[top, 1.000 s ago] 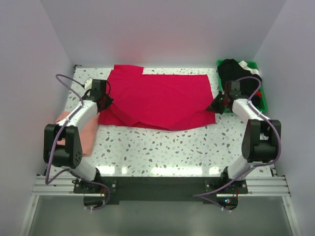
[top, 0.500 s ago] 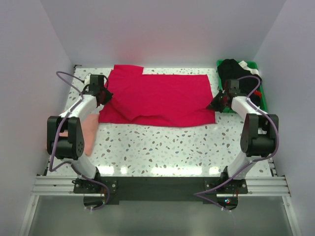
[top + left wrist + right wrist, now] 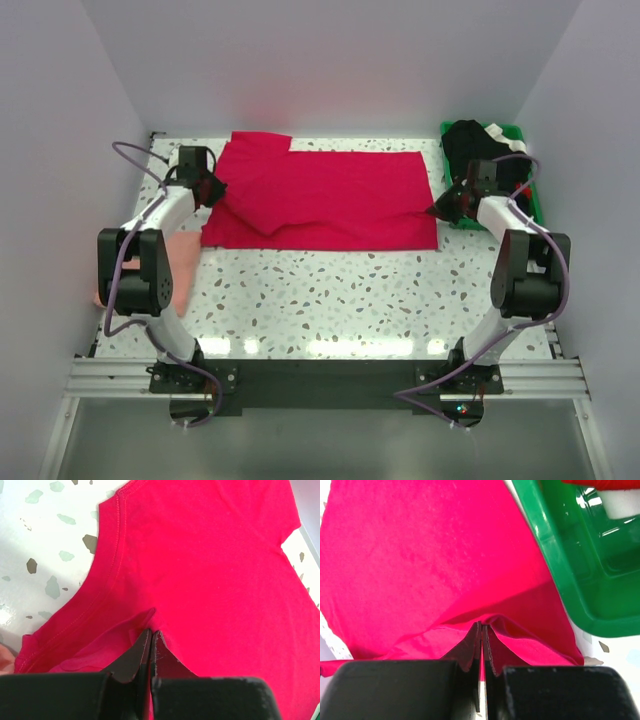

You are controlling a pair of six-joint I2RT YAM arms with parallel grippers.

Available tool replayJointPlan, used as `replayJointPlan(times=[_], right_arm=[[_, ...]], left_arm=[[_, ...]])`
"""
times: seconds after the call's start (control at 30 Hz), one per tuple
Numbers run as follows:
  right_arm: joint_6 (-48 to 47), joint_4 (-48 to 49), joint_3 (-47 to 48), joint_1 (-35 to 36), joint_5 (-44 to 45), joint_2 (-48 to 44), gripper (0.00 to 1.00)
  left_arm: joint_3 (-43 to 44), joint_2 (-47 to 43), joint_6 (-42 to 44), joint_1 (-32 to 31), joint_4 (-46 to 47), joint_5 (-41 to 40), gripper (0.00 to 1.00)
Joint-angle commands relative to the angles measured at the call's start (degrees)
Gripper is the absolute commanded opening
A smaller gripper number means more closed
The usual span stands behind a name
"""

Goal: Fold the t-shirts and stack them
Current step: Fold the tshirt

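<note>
The crimson-red t-shirt (image 3: pixel 320 195) lies spread over the back half of the terrazzo table, one layer folded over itself. My left gripper (image 3: pixel 212 190) is shut on its left edge; in the left wrist view the tips (image 3: pixel 151 632) pinch a fold of red cloth (image 3: pixel 210 565) beside the stitched hem. My right gripper (image 3: pixel 441 210) is shut on the shirt's right edge, and its tips (image 3: pixel 482 626) clamp a raised ridge of red cloth (image 3: pixel 420 555). The salmon-pink t-shirt (image 3: pixel 183 270) lies at the table's left edge, mostly hidden under the left arm.
A green plastic bin (image 3: pixel 533 205) stands at the back right with dark clothing (image 3: pixel 475 140) heaped in it; its rim (image 3: pixel 545 540) is close beside my right gripper. White walls enclose the table on three sides.
Both grippers have carried the shirt's near edge away from the arms' bases, toward the back. The lifted edge still sags between the grippers. Both grips have held.
</note>
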Motion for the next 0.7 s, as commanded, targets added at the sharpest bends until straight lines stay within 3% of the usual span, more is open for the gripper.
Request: replayJointPlan(times=[0.0,0.67], right_arm=[[1.3,3.74,0.91,-0.88,-1.7,1.15,0.0],[2.27,5.15,1.17,-4.22,-4.25,2.56,0.0]], left_arm=[[2.98,0.36,1.18,0.88,2.91,0.5,0.0],[7.98,4.75,1.0,1.32,3.44,3.4,0.0]])
